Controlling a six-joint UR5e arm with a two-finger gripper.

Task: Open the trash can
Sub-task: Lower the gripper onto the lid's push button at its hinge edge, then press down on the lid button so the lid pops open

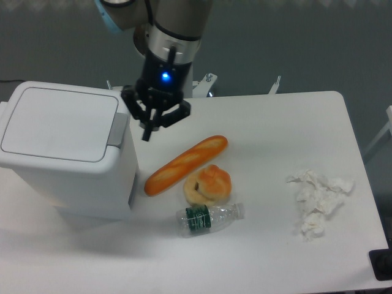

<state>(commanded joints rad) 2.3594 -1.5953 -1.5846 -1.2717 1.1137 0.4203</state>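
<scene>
The trash can [61, 153] is a large white boxy bin at the left of the table, its flat lid [58, 122] lying closed. A grey push tab [117, 129] runs along the lid's right edge. My gripper [147, 131] hangs just right of that tab, above the table, pointing down. Its fingers [147, 130] are drawn together and hold nothing. A blue light glows on the gripper body.
An orange baguette [185, 165] lies diagonally right of the bin. A round bun [208, 184] and a clear plastic bottle [210, 218] sit below it. Crumpled white tissue [317, 201] lies at the right side. The robot's base column stands behind the table.
</scene>
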